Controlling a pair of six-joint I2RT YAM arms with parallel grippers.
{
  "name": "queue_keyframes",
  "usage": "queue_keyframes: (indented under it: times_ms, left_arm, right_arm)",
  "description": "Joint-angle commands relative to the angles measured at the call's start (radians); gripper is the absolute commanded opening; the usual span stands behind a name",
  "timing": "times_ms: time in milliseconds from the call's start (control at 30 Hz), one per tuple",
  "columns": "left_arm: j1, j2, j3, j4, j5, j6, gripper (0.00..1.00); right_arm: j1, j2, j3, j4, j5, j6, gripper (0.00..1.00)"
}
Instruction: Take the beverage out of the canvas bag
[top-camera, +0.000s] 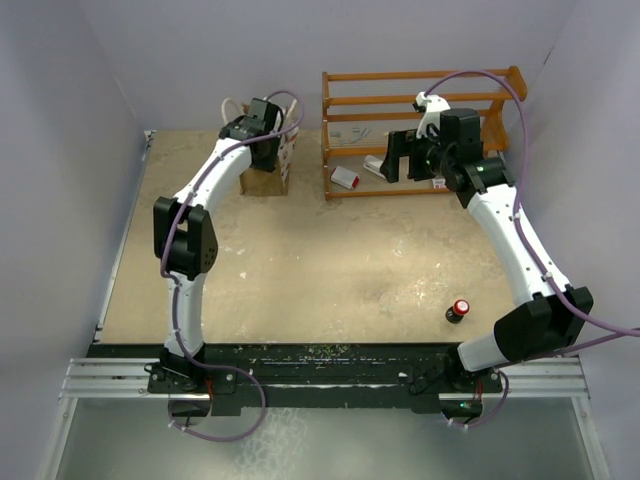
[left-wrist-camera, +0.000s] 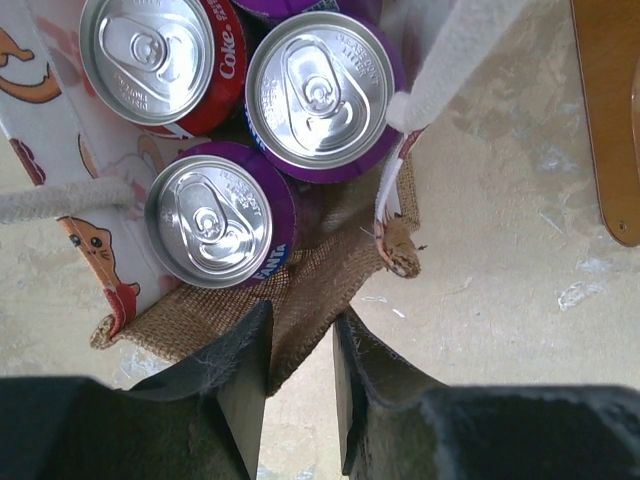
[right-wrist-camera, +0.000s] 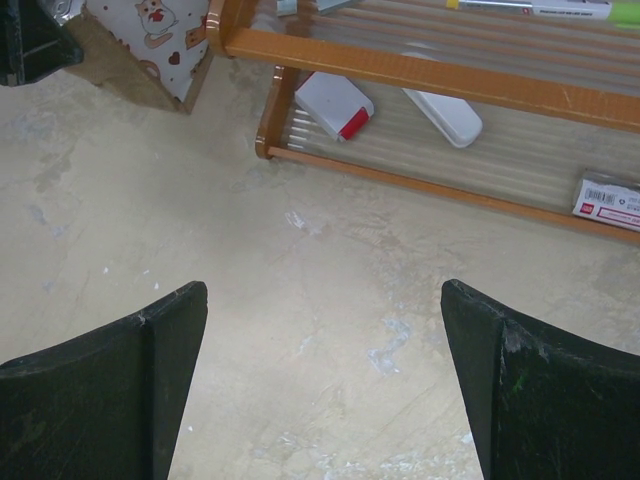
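The canvas bag (top-camera: 266, 180) stands upright at the back of the table (top-camera: 330, 270), left of centre, just beside the left end of a wooden rack (top-camera: 420, 75). The left gripper (left-wrist-camera: 300, 325) hangs over it, pointing down at its edge. From the left wrist view its two fingers (left-wrist-camera: 235, 400) stand close together with only a narrow gap. Bare table shows through that gap and nothing is clamped in it. The burlap rim of the bag lies right at the fingertips; I cannot tell whether it touches them. Inside the bag the cans sit upright and packed together. A purple Fanta can (left-wrist-camera: 220, 220) is nearest the fingers, a second purple can (left-wrist-camera: 320, 95) is beyond it, and a red Coke can (left-wrist-camera: 160, 60) is in the far corner. A white rope handle (left-wrist-camera: 50, 203) crosses the patterned lining beside the Fanta can. The right gripper (right-wrist-camera: 322, 295) is well apart from the bag, over bare table in front of the rack's lowest shelf, with its fingers spread wide and empty. A white-and-red box (right-wrist-camera: 335, 105) lies on that shelf. A small dark bottle with a red cap (top-camera: 457, 311) stands on the table near the right arm's base.
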Motion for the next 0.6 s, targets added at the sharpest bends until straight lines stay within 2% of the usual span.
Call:
queue_keyframes:
  times_ms: [0,367,567]
  left_arm:
    - [-0.006,-0.052,-0.05,-0.073,0.086,-0.021,0.32]
    - [-0.012,-0.169,-0.229,-0.052,0.191,-0.075,0.28]
    - [-0.052,-0.3,-0.384,-0.039,0.218,-0.112,0.28]
  right_arm:
    - [0.01,-0.014,0.039,0.04,-0.018,0.011,1.0]
    - [0.015,-0.054,0.001,0.042,-0.074,0.023,1.0]
    - [0.015,-0.095,-0.038,0.04,-0.151,0.048,1.0]
